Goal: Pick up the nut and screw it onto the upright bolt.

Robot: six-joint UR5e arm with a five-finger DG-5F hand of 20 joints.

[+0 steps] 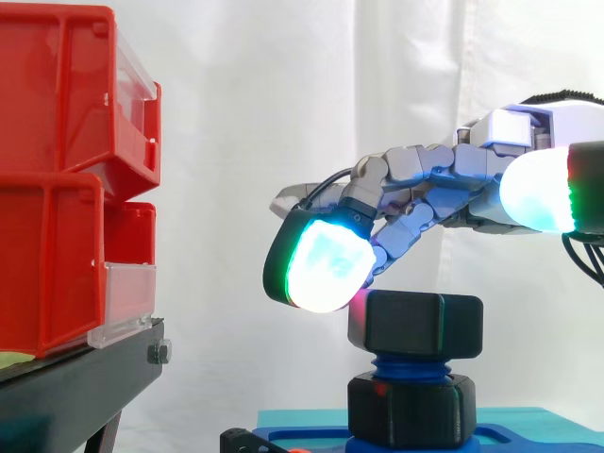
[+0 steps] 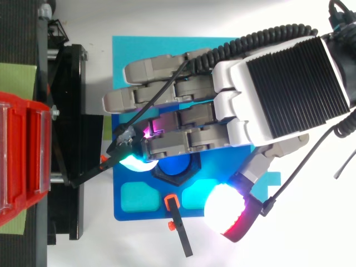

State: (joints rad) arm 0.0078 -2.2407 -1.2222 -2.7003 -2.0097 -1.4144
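Nearest the side camera, a thin black bar with orange fittings (image 2: 179, 231) lies at the edge of a blue base plate (image 2: 132, 210). On that plate a blue threaded bolt (image 1: 408, 364) stands upright from a black hex collar (image 1: 411, 408). The black nut (image 1: 425, 324) sits at the bolt's top. The robot hand (image 1: 453, 179) reaches in from the right and arches over the nut; whether it actually grips the nut cannot be told. To the left, red bins (image 1: 57, 113) are stacked on a black stand (image 1: 85, 373), with a white curtain (image 1: 283, 94) behind.
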